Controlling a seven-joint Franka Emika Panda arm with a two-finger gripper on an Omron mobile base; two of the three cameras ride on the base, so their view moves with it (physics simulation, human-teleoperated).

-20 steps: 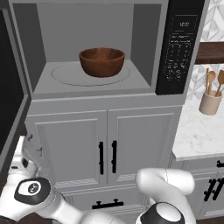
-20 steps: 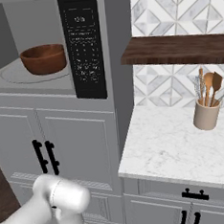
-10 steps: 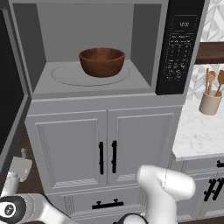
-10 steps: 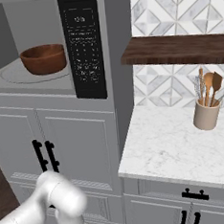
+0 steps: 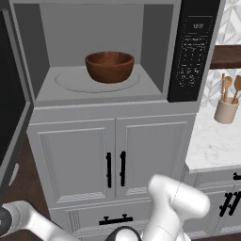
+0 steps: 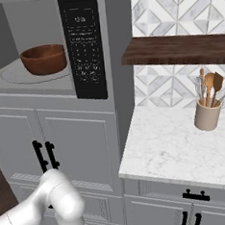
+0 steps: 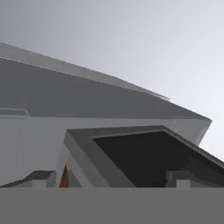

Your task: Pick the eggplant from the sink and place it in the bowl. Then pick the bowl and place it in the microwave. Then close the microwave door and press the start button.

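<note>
The microwave (image 5: 103, 52) stands open above grey cabinet doors (image 5: 115, 160) with black handles. Its door (image 5: 12, 108) is swung out at the left, seen from below in the hand view (image 7: 144, 157). The keypad panel (image 6: 83, 44) carries small white writing too fine to read. The bowl (image 5: 109, 66) sits upright on the round turntable (image 5: 70, 81), mouth upward; its contents cannot be seen. A utensil crock (image 6: 207, 115) rests on the marble tabletop (image 6: 171, 152). The tool's opening cannot be told.
</note>
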